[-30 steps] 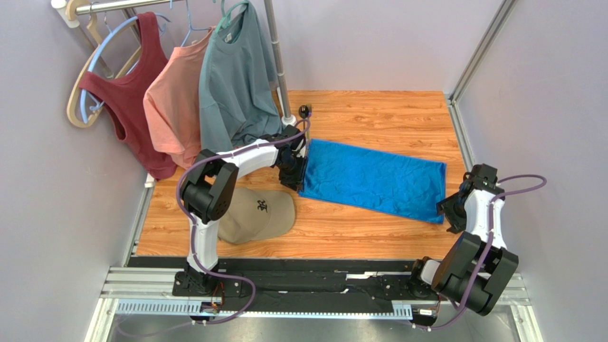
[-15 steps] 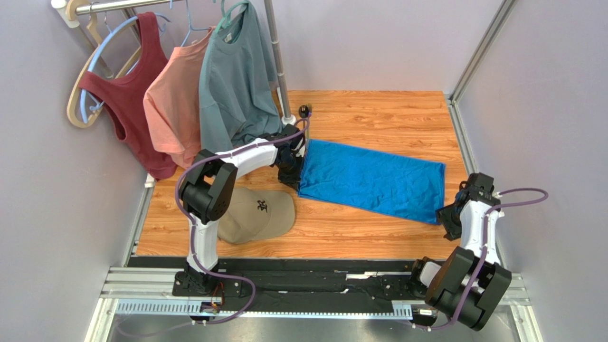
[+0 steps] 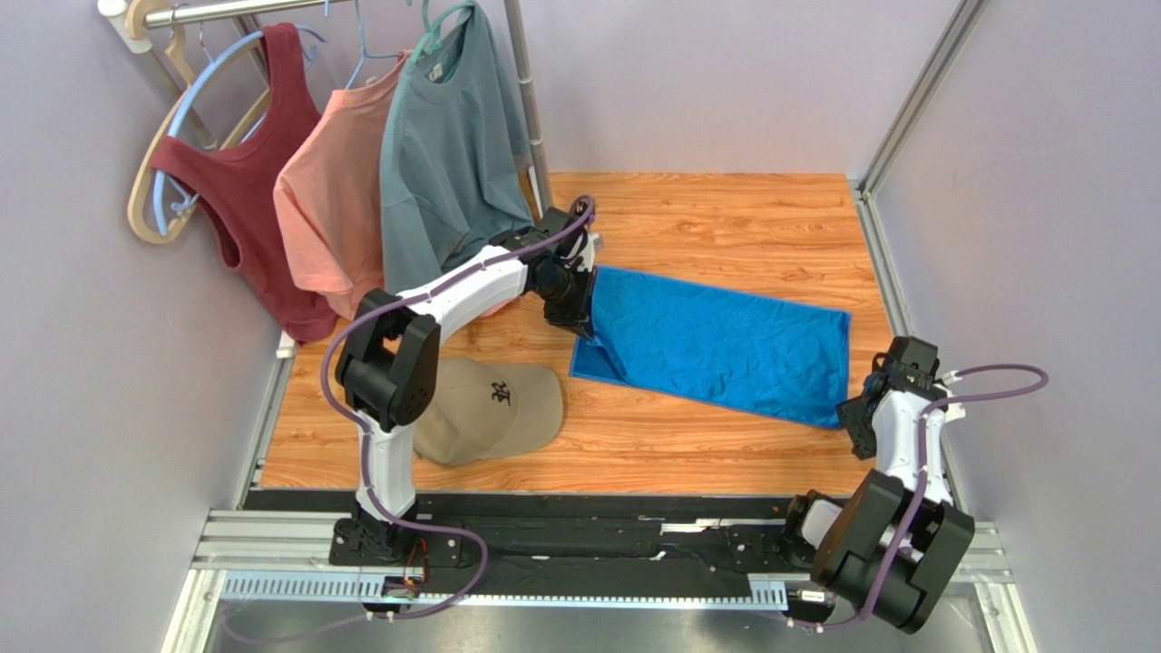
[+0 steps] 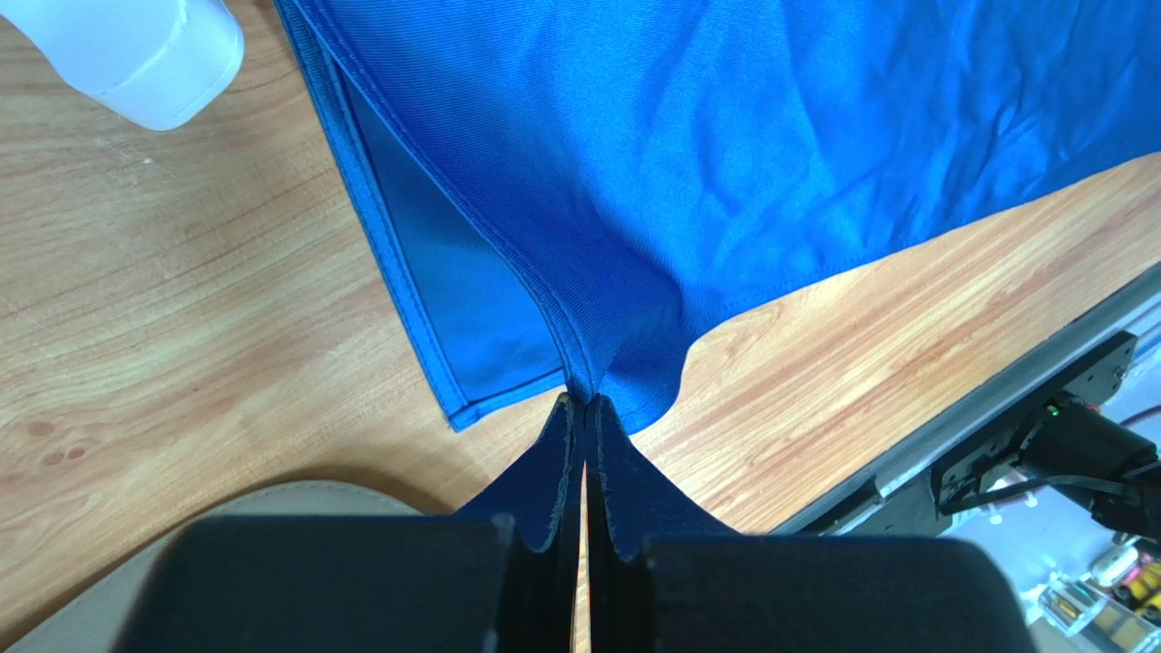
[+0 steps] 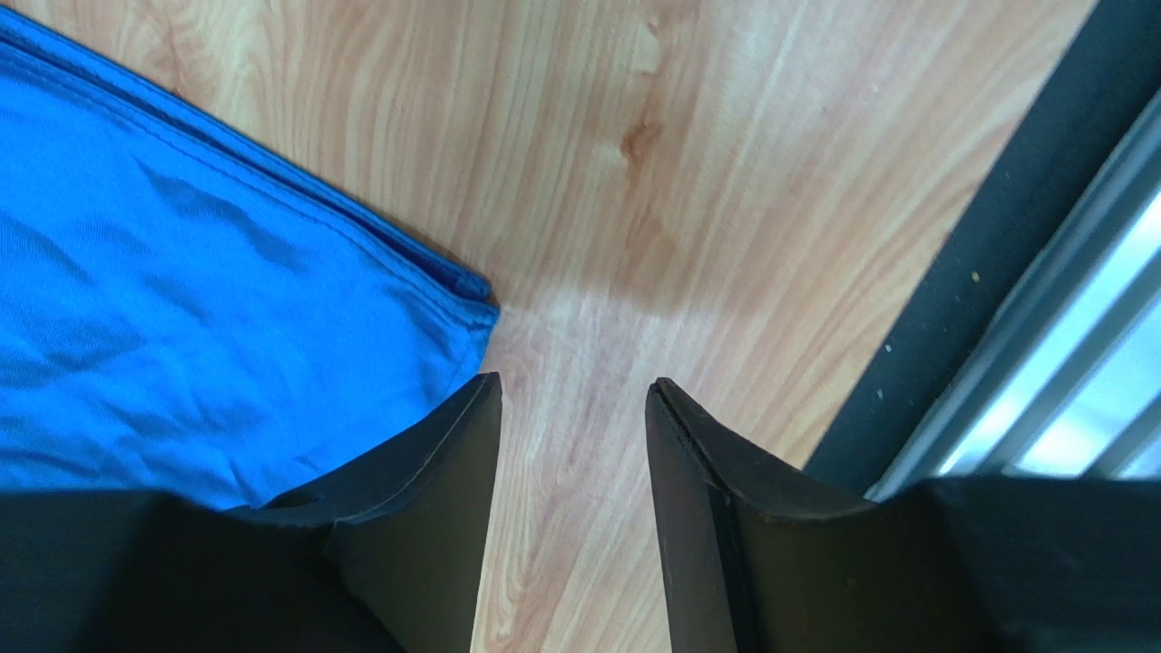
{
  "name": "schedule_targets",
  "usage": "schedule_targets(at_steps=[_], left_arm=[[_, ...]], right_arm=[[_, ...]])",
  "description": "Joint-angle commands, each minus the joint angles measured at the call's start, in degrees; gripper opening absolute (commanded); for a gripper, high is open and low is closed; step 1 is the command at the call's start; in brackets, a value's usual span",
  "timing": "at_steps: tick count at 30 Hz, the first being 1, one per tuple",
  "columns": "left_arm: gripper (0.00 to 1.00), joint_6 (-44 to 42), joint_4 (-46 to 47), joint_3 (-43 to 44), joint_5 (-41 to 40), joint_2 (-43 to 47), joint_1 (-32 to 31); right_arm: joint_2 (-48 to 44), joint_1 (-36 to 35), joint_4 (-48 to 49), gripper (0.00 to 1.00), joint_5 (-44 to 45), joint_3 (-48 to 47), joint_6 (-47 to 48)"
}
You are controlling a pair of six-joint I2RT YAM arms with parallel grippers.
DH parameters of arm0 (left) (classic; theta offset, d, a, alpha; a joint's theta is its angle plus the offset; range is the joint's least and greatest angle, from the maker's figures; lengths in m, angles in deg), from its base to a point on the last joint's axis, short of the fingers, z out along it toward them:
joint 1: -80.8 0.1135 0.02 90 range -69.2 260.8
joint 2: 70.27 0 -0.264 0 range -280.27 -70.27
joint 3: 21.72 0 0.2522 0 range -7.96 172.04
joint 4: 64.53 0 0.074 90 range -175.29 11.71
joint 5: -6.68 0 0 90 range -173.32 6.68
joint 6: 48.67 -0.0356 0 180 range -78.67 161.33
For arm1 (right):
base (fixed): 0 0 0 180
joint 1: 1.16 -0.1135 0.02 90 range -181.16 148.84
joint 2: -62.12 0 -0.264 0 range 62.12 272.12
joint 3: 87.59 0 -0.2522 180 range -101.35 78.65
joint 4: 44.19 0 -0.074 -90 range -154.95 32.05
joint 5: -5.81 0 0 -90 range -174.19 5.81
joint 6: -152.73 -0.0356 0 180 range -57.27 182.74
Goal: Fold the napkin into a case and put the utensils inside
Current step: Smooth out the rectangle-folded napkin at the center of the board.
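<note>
Left gripper (image 4: 586, 408) has its jaws pressed together on the napkin (image 4: 709, 177). It pinches the hem at the cloth's 9 o'clock end and holds that edge raised off the worktop (image 4: 164, 313), so a lower layer of blue shows beneath. In the top view the napkin lies as a doubled strip running from the middle of the worktop out toward 3 o'clock. A tan cap (image 3: 498, 402) sits at 8 o'clock from the pinch, apart from the cloth. At the napkin's 4 o'clock corner the right gripper (image 5: 573, 395) hangs with its jaws spread and nothing between them, over bare wood just beside the corner. Whether its inner finger touches the cloth cannot be told.

This looks like the folding step, with the case not yet formed. No utensils show in any view, so filling remains. The next move likely calls for lowering the pinched hem back down at the 9 o'clock end, hems kept aligned, while the right gripper closes on or pins its corner so the thin cloth does not drag.
</note>
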Motion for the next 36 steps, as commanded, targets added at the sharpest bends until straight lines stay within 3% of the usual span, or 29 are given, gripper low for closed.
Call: schedule_targets(at_steps=[1,10,25,36], left_arm=[[0.00,0.90,-1.10,0.00,1.30,-1.48,-0.25],[0.00,1.52,-1.81,0.88,1.56,-2.63,-0.25],[0.00,1.96,-0.58,-0.70,2.00,-2.89,-0.17],[0.00,1.61,-0.49,-1.75,1.30,-2.19,-0.17]], right_arm=[[2.64,0.28,11.13,0.47,1.92,-0.08,2.49],[9.33,0.28,16.24,0.35,-3.87,1.40,3.37],[5.11,0.19,14.67,0.35,-6.52,2.72,4.86],[11.00,0.10,16.87,0.27,-6.52,4.05,3.90]])
